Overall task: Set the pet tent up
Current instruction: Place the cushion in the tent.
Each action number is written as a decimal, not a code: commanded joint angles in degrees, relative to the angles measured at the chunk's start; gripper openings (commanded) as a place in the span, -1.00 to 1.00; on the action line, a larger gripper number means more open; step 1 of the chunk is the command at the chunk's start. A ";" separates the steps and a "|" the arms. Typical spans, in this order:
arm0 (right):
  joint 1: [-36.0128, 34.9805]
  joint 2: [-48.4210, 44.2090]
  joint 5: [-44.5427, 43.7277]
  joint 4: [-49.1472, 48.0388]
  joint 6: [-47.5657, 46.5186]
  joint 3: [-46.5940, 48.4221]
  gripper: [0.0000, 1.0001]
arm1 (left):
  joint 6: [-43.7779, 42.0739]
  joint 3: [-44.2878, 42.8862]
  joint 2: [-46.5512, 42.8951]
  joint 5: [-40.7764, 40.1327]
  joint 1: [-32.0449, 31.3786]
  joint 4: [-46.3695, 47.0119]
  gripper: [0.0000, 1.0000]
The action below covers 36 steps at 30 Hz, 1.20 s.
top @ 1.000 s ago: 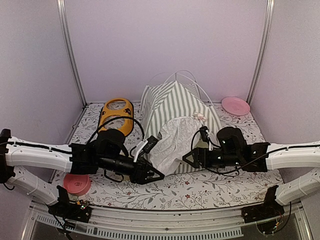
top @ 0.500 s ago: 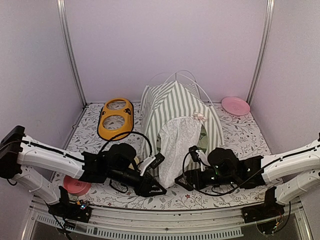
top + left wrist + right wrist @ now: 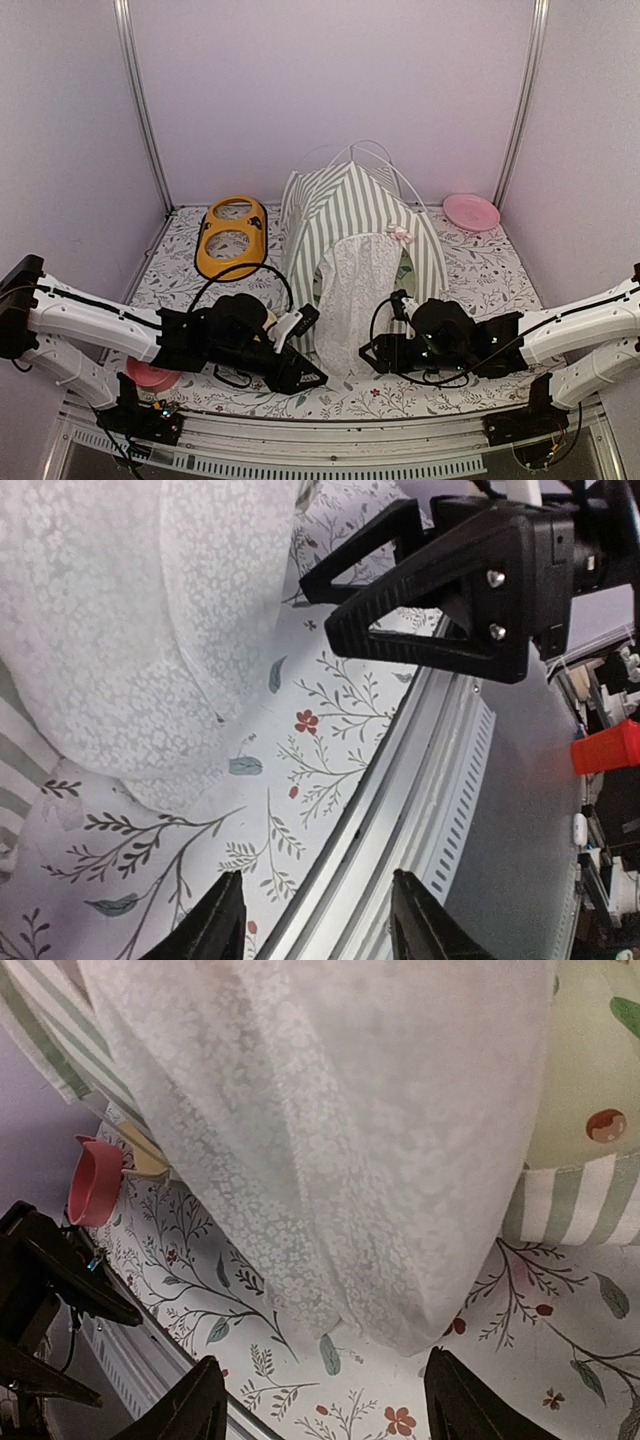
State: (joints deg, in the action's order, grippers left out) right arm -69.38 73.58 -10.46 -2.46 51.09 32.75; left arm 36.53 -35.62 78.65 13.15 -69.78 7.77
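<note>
Overhead: shows pet tent [image 3: 355,215] standing upright mid-tabletop [image 3: 480,275], lace door flap [image 3: 355,285] hanging down its front; places left gripper [image 3: 308,375] and right gripper [image 3: 372,355] low, flanking that flap's foot.
Left wrist: finds left gripper open and empty above tabletop's near edge, beside flap.
Right wrist: finds right gripper open, empty, facing flap's hem.

In the top view, the interior of the pet tent [image 3: 350,210] is screened by its lace door flap [image 3: 355,285], and the pink bowl [image 3: 150,374] is partly hidden under the left arm [image 3: 100,322]. In the wrist views, the left gripper's fingers [image 3: 215,928] and the right gripper's fingers [image 3: 190,1405] are cut off at the bottom edge. An orange object [image 3: 606,750] is cropped at the right edge, and its kind cannot be determined.
</note>
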 commanded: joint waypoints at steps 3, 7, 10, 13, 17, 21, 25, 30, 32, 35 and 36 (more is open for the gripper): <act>2.19 2.48 -4.67 3.52 2.27 1.42 0.38 | -0.83 -2.23 0.86 -11.92 -0.45 -2.01 0.07; 4.08 4.37 -4.39 2.17 1.55 0.26 0.40 | 0.33 -5.00 4.50 -16.82 -0.35 -4.81 0.11; 5.47 6.77 -2.08 -3.94 -0.18 -1.26 0.38 | 0.86 -5.98 7.14 -17.72 -0.28 -3.44 0.16; 5.76 10.72 -0.89 -5.97 -3.02 1.71 0.11 | 2.05 -6.80 9.83 -18.58 0.49 -2.80 0.17; 5.73 11.05 -0.70 0.43 -4.50 6.31 -0.68 | 2.76 -6.94 12.31 -18.84 1.26 -0.48 0.12; 5.35 4.53 -1.63 11.76 -3.85 7.92 -1.00 | 2.86 -7.36 14.36 -18.19 1.78 1.71 -0.07; 4.74 -2.77 -0.74 25.69 -3.11 9.73 -1.00 | 2.37 -7.79 15.63 -17.49 1.93 3.18 -0.35; 3.20 -7.37 3.71 40.70 -1.44 12.94 -1.00 | 1.41 -8.48 15.39 -15.75 1.94 3.97 -0.93; 2.41 -7.57 6.13 43.78 -0.73 13.08 -1.00 | 1.47 -8.27 14.74 -14.96 1.93 4.15 -1.00; 1.46 -5.62 10.05 42.46 -0.06 10.77 -1.00 | 1.65 -7.79 13.16 -13.61 1.90 3.63 -1.00; 1.37 -4.28 11.46 39.36 0.01 9.34 -0.99 | 1.88 -7.61 12.15 -13.37 1.85 3.02 -1.00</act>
State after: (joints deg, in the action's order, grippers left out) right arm -67.11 66.65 -5.02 34.72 49.78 44.77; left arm 38.44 -42.94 93.65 -2.20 -68.36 10.52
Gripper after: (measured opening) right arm 0.010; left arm 0.014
